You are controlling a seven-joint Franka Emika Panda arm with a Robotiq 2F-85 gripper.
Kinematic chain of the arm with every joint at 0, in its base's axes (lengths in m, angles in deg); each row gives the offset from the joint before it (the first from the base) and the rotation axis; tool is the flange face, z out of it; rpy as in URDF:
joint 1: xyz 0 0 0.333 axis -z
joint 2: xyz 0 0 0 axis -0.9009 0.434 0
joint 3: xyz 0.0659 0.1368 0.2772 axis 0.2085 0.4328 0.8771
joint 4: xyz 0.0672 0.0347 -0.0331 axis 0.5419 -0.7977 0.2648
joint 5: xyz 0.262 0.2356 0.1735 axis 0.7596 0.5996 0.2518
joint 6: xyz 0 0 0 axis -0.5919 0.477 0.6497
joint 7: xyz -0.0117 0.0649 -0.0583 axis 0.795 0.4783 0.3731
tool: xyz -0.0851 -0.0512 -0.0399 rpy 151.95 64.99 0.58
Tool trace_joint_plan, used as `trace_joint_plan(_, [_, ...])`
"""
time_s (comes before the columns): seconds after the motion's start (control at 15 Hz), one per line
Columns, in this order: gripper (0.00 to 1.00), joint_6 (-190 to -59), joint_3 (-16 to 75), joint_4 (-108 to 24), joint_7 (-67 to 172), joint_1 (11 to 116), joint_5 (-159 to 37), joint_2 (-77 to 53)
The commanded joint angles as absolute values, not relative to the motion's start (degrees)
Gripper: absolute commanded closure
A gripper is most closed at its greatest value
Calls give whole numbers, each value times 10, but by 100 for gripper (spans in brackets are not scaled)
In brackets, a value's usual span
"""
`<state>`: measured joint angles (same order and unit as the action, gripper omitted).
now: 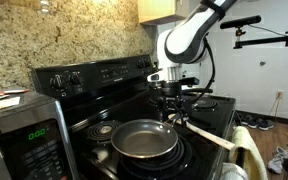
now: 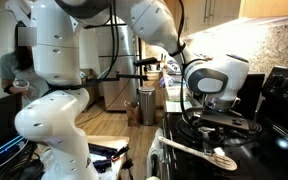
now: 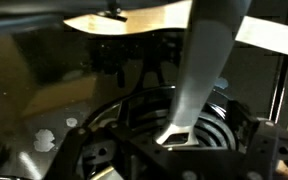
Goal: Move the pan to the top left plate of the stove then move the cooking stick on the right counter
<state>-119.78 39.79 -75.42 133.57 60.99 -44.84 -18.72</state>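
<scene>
The pan [image 1: 144, 140] sits on a front burner of the black stove [image 1: 99, 75], grey inside. Its long handle runs toward my gripper [image 1: 171, 100]. In the wrist view the handle's pan-side end with its open bracket [image 3: 176, 132] lies between my two spread fingers [image 3: 169, 155], over a black coil. The gripper is open and low over the handle. The cooking stick [image 1: 212, 135] lies across the stove's right front part; it also shows in an exterior view [image 2: 192, 149] and in the wrist view [image 3: 134, 20]. A small burner with a shiny ring [image 1: 104, 130] lies left of the pan, near the knob panel.
A silver microwave [image 1: 24, 135] stands at the near left of the stove. A granite backsplash [image 1: 74, 35] rises behind it. A wood floor and a white wall fill the room side beyond the stove's right edge.
</scene>
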Motion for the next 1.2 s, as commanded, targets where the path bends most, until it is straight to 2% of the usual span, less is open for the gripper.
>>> trace_joint_plan(0.0, [33,-1183,408,-735,1355,619,-441,-173])
trace_joint_plan(0.47, [80,-1182,410,-728,1355,623,-437,-168])
trace_joint_plan(0.67, [95,-1177,410,-726,1357,624,-436,-167])
trace_joint_plan(0.8, [100,-1174,410,-724,1357,626,-433,-166])
trace_joint_plan(1.13, [100,-1169,409,-721,1357,630,-434,-167])
